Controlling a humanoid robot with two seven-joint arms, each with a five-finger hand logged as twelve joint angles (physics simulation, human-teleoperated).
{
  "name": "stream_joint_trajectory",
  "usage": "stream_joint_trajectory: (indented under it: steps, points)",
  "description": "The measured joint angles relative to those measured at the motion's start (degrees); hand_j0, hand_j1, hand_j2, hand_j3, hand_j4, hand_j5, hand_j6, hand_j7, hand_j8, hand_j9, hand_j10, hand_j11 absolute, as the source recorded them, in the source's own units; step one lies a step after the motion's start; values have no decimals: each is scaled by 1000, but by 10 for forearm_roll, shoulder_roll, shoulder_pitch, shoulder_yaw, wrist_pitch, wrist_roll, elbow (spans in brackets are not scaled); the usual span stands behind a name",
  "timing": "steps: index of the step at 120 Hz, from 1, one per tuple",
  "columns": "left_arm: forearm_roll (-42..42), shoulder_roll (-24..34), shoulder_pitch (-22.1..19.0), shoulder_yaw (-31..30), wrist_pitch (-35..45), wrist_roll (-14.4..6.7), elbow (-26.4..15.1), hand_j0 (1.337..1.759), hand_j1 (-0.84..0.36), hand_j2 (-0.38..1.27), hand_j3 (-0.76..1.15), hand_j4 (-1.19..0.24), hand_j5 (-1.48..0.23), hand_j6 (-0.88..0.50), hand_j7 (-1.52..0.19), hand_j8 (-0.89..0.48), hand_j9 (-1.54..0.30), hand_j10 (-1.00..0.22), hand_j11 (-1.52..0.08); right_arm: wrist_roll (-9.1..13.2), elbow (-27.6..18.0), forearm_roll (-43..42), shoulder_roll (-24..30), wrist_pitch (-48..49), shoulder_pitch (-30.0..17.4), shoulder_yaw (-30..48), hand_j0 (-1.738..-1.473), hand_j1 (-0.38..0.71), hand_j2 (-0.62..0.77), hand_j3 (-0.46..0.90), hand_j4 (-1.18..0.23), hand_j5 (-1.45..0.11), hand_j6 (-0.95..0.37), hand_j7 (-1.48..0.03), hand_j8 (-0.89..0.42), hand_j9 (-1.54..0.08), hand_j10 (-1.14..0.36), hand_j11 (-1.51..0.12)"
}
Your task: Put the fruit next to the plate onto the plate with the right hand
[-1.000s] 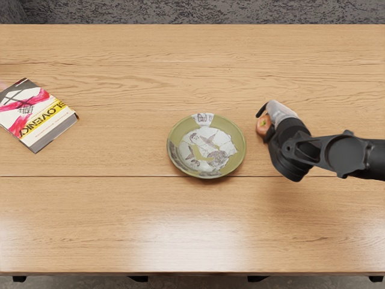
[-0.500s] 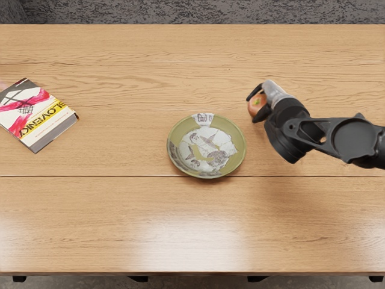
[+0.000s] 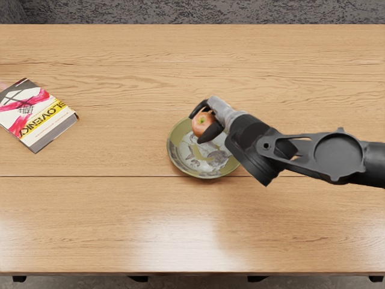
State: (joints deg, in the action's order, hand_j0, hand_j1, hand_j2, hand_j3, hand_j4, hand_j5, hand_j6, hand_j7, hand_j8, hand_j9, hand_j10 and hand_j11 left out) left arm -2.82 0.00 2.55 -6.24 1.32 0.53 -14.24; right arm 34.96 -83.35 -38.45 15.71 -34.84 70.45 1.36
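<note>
Right hand [image 3: 218, 115], dark fingers [image 3: 209, 133] clamped around a small red-and-yellow apple [image 3: 202, 123], hovers over the 12 o'clock edge of the round olive-green patterned plate [image 3: 172, 150].

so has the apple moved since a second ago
Yes. The apple, gripped in the right hand, has gone left: it was right of the plate and is now over the plate's upper edge.
</note>
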Motion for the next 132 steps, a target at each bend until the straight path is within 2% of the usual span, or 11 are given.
stream_joint_trajectory:
  steps: [8,17,30,40,44,59,71,79,95,113,132]
  points:
    - [0,0,0,0,0,0,0,1658,349,0,0,0,0,0,0,0,0,0,0,0,1,-3,0,-1,-4,0,-1652,60,5,0,-377,-647,-249,-601,-154,-639,-281,-622]
    - [0,0,0,0,0,0,0,1658,349,0,0,0,0,0,0,0,0,0,0,0,1,-5,3,-1,-5,3,-1654,-58,3,0,-268,-457,-180,-425,-114,-451,-202,-440]
    - [0,0,0,0,0,0,0,1658,349,0,0,0,0,0,0,0,0,0,0,0,-1,-6,45,0,-6,59,-1656,-167,0,0,-167,-281,-116,-262,-77,-277,-128,-270]
    - [0,0,0,0,0,0,0,1658,349,0,0,0,0,0,0,0,0,0,0,0,-8,-4,80,70,-24,138,-1656,-220,-1,0,-119,-196,-84,-184,-58,-194,-93,-189]
    - [0,0,0,0,0,0,0,1658,349,0,0,0,0,0,0,0,0,0,0,0,-12,-3,88,127,-48,193,-1657,-235,-1,0,-104,-171,-75,-160,-53,-169,-82,-165]
    - [0,0,0,0,0,0,0,1658,349,0,0,0,0,0,0,0,0,0,0,0,-20,38,100,352,-187,463,-1657,-274,-3,0,-68,-107,-52,-101,-40,-106,-56,-104]
    - [0,0,-1,0,0,0,0,1658,349,0,0,0,0,0,0,0,0,0,0,0,-22,122,111,531,-273,585,-1658,-293,-3,0,-51,-77,-41,-74,-34,-77,-43,-75]
    - [0,0,0,0,0,0,0,1658,349,0,0,0,0,0,0,0,0,0,0,0,-22,177,120,610,-336,645,-1658,-301,-3,0,-43,-64,-36,-61,-30,-63,-37,-62]
    - [0,0,0,0,0,0,0,1658,349,0,0,0,0,0,0,0,0,0,0,0,-20,262,138,674,-438,726,-1658,-312,-3,0,-32,-46,-28,-45,-25,-46,-29,-45]
    - [0,0,-3,-1,0,0,0,1658,349,0,0,0,0,0,0,0,0,0,0,0,0,345,148,693,-518,811,-1658,-319,-3,0,-26,-36,-24,-35,-22,-36,-24,-36]
    - [0,0,-3,-1,0,0,0,1658,349,0,0,0,0,0,0,0,0,0,0,0,16,384,150,697,-562,870,-1658,-322,-3,0,-22,-31,-21,-30,-21,-31,-22,-31]
